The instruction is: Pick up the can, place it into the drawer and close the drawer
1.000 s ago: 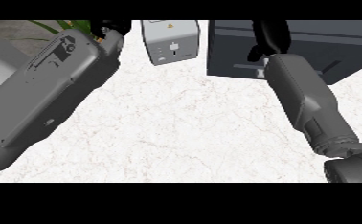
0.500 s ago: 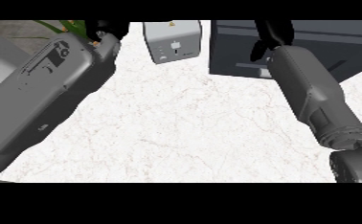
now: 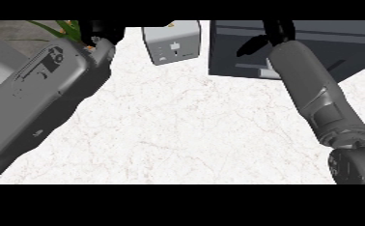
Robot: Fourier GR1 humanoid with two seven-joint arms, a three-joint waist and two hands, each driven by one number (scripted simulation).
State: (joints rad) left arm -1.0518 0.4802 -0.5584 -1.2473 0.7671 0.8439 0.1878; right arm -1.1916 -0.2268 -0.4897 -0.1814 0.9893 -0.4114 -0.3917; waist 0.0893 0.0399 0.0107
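While the right hand (image 3: 274, 34) sits at the top of the head view over the dark grey drawer unit (image 3: 314, 46), little of it shows: black fingers (image 3: 249, 46) hang down against the unit's face, and whether they are curled round anything I cannot tell. No can is visible anywhere in the view; it may be hidden under that hand or behind the right forearm (image 3: 310, 92), or it may already lie in the drawer, and the picture does not settle which. At the upper left, the left hand (image 3: 100, 32) is mostly cut off beside some green leaves (image 3: 53, 25), and its fingers are too hidden to judge. A small light grey box (image 3: 171, 44) stands on the white marbled surface (image 3: 178, 133) between the two arms, just beside the drawer unit. My guess is that the risk lies in working blind: with the forearm covering the drawer front, a can could catch the drawer's edge and tip outside, or the wrist could knock the grey box during a closing push.
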